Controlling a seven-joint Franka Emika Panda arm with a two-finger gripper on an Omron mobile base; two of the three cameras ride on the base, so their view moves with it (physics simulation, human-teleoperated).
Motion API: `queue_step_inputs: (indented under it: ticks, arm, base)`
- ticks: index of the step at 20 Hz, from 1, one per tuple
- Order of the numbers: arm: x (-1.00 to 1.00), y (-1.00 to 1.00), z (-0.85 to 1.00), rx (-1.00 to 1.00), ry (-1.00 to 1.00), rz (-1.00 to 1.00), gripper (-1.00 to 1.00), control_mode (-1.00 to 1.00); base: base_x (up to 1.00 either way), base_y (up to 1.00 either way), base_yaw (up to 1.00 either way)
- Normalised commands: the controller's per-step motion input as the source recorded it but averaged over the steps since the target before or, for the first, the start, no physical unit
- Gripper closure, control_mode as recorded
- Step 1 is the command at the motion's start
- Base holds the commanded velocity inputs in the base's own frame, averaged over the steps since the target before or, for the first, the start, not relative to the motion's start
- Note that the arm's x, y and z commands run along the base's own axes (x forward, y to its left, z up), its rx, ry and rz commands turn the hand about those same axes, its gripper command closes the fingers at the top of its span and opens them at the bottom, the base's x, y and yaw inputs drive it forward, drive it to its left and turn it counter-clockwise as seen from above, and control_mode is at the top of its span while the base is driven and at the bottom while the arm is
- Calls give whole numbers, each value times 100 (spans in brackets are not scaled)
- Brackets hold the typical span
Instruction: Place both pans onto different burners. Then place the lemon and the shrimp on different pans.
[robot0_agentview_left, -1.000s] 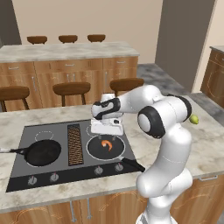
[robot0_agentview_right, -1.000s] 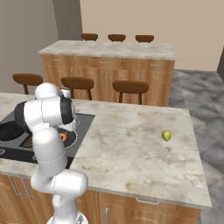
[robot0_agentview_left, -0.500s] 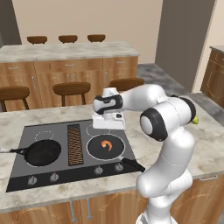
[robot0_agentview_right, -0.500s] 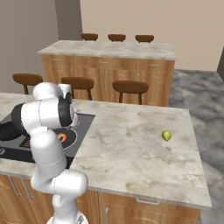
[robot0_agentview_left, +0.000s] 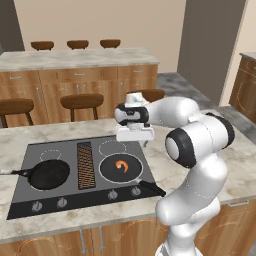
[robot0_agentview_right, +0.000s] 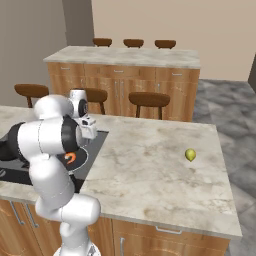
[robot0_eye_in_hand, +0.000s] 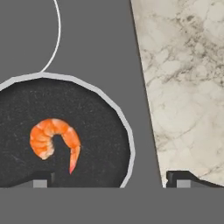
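1. Shrimp (robot0_agentview_left: 121, 165) lies curled inside the right-hand pan (robot0_agentview_left: 122, 169) in my left base view, and that pan sits on the front right burner of the cooktop (robot0_agentview_left: 30, 200), its handle running off toward the front right corner. The other pan (robot0_agentview_left: 48, 174) rests on the front left burner, handle pointing left. A brown grille (robot0_agentview_left: 85, 165) separates the two. My gripper (robot0_agentview_left: 135, 135) hangs above the rear of the shrimp's pan, jaws spread wide and holding nothing.

2. From the right base view, I see the lemon (robot0_agentview_right: 190, 154) alone on the marble worktop (robot0_agentview_right: 150, 165), well apart from the cooktop and toward the right edge. The shrimp (robot0_agentview_right: 71, 159) shows as an orange curl in its pan (robot0_agentview_right: 82, 158), partly hidden behind my arm. Three stools (robot0_agentview_right: 149, 99) stand along the far side of the worktop.

3. In the hand view, the shrimp (robot0_eye_in_hand: 54, 141) rests on the dark pan floor (robot0_eye_in_hand: 87, 131), clear of the pale rim. Both finger tips (robot0_eye_in_hand: 41, 179) stand far apart, released, with nothing between them. Marble worktop (robot0_eye_in_hand: 183, 78) lies beyond the cooktop edge.
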Motion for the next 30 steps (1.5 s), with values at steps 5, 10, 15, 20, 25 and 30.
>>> queue_step_inputs:
  ticks: [5,10,15,20,25,30]
  arm:
    - [-2,-86,10,0,-16,9,-100,-100]
    - [0,-87,10,0,-15,8,-100,-100]
    - [0,-85,1,0,-16,9,-100,-100]
    - [4,-86,0,3,-11,9,-100,-100]
    - [8,-81,0,3,-7,7,-100,-100]
    - [11,-75,20,3,-1,4,-100,-100]
  base:
    - [0,0,0]
    - [0,0,0]
    - [0,0,0]
    - [0,0,0]
    - [0,0,0]
    - [0,0,0]
